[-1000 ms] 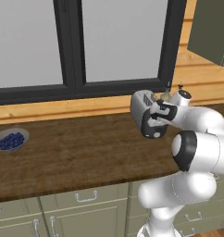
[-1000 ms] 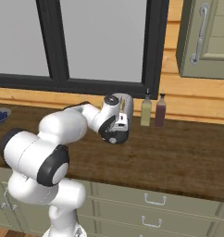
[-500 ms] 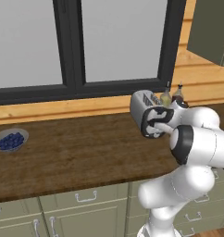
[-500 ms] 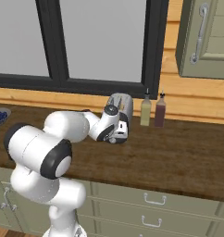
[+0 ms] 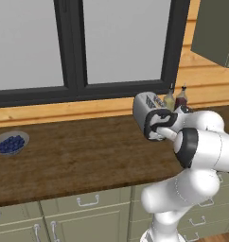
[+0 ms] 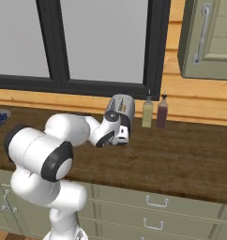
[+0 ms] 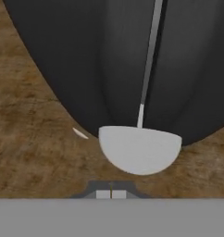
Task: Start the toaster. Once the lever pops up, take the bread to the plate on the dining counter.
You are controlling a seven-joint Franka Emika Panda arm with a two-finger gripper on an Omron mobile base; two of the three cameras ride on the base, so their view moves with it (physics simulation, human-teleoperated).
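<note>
The silver-grey toaster (image 5: 145,105) (image 6: 124,104) stands at the back of the wood counter, under the window. My gripper (image 5: 154,131) (image 6: 121,136) is pressed up against its near end face. In the hand view that dark end face (image 7: 109,60) looms close, with a thin vertical slot and a pale rounded lever knob (image 7: 139,150) low on it. My shut gripper (image 7: 111,194) sits just under the knob, with nothing between the fingertips. The bread is hidden. The plate and the dining counter are out of view.
Two bottles (image 6: 147,112) (image 6: 161,112) stand just right of the toaster against the wall. A small bowl of blueberries (image 5: 11,142) sits far left on the counter (image 5: 78,156). A wall cabinet (image 6: 207,37) hangs at the upper right; sage-green drawers run below.
The hand has sunk a little along the toaster's end face and the elbow has risen slightly. The jaws stayed shut. The toaster has not shifted.
</note>
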